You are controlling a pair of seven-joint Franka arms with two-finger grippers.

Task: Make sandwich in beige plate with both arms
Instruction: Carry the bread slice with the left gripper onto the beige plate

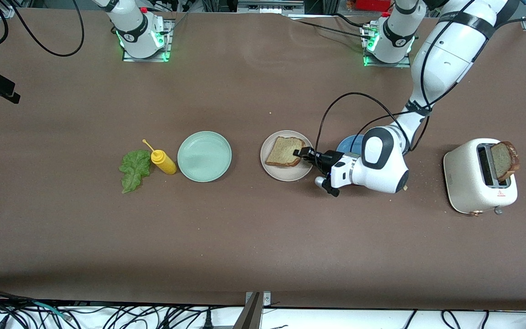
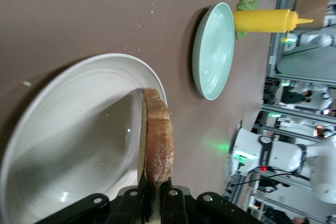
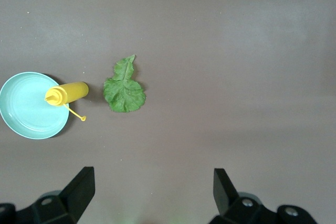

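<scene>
A brown toast slice (image 1: 282, 151) lies over the beige plate (image 1: 286, 177), with my left gripper (image 1: 300, 154) shut on its edge toward the left arm's end. In the left wrist view the toast slice (image 2: 157, 145) shows edge-on between the gripper's (image 2: 156, 192) fingers, beside the beige plate (image 2: 68, 145); I cannot tell whether it touches the plate. A second toast slice (image 1: 505, 160) sticks out of the toaster (image 1: 468, 183). The lettuce leaf (image 1: 134, 170) lies flat toward the right arm's end. My right gripper (image 3: 152, 177) hangs open and empty high over the table, with the lettuce leaf (image 3: 124, 87) in its view.
A mint-green plate (image 1: 204, 156) sits beside the beige plate, and a yellow squeeze bottle (image 1: 163, 161) lies between it and the lettuce. A blue plate (image 1: 349, 144) is partly hidden under the left arm. Crumbs dot the table near the beige plate.
</scene>
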